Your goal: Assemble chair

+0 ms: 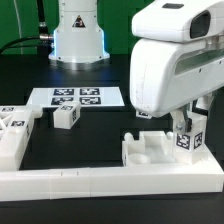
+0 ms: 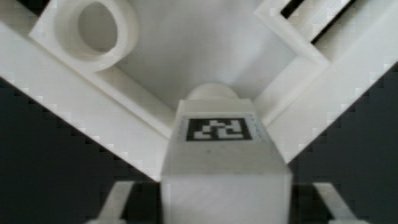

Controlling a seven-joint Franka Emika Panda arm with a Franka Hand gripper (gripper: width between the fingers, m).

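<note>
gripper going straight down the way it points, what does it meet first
Probably the notched white chair part right below: the tagged block held by the gripper would touch it first, though the gap is unclear.

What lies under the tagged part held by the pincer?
Under the tagged part, held in the pincer, a white notched block with a round hole is visible. The area directly beneath is covered by the part.

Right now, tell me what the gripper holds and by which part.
The gripper appears to hold a tagged white post by its upper end. The post's tagged lower part is at the notched block.
</note>
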